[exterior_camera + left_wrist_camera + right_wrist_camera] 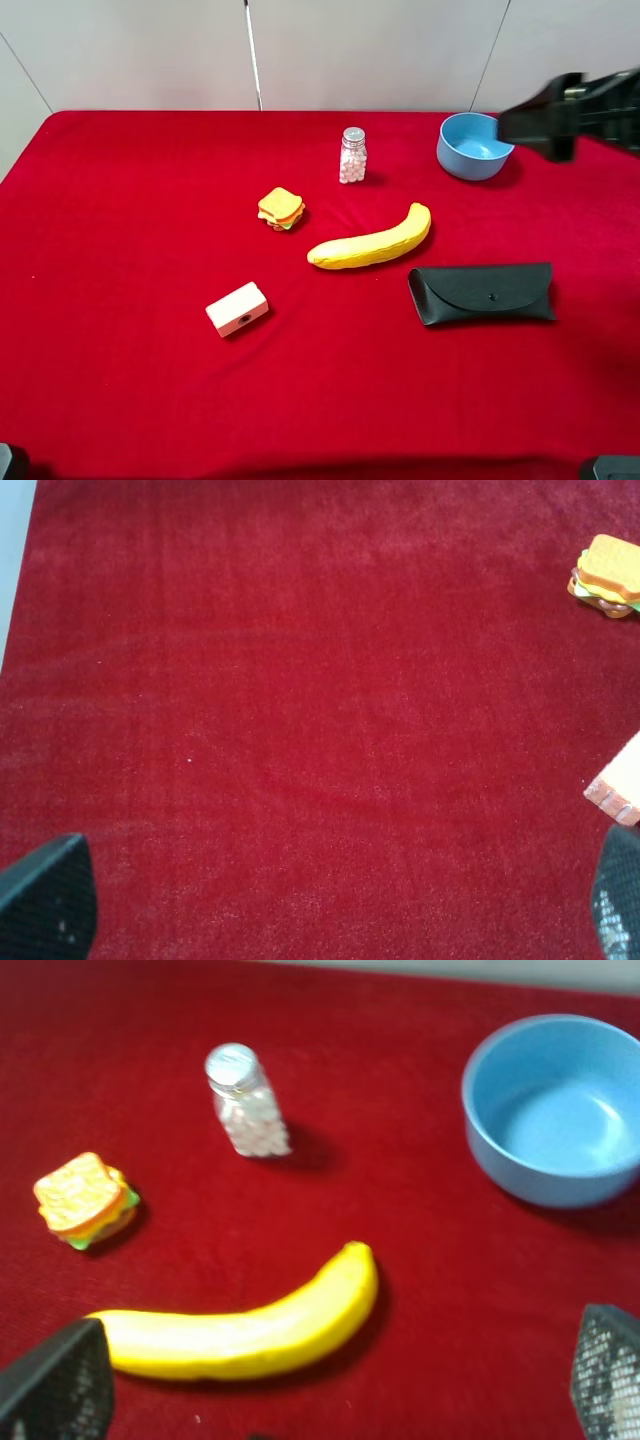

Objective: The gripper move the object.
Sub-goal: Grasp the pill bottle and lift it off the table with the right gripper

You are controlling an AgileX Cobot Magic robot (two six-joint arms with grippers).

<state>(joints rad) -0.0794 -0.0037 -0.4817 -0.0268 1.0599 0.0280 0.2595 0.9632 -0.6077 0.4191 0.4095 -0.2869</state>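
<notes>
The small clear glass shaker bottle (352, 156) with a silver cap and white-pink pellets stands upright on the red cloth at the back middle. It also shows in the right wrist view (246, 1102). My right gripper (530, 122) hovers high at the back right, just right of the blue bowl and well to the right of the bottle. In its wrist view (335, 1390) the jaws are wide apart and empty. My left gripper (330, 905) is open and empty over bare red cloth on the left side, far from the bottle.
A blue bowl (474, 146) sits right of the bottle. A yellow banana (372, 243), a toy sandwich (282, 208), a black glasses case (482, 293) and a cream rectangular block (238, 308) lie nearer the front. A red cloth (120, 250) covers the table.
</notes>
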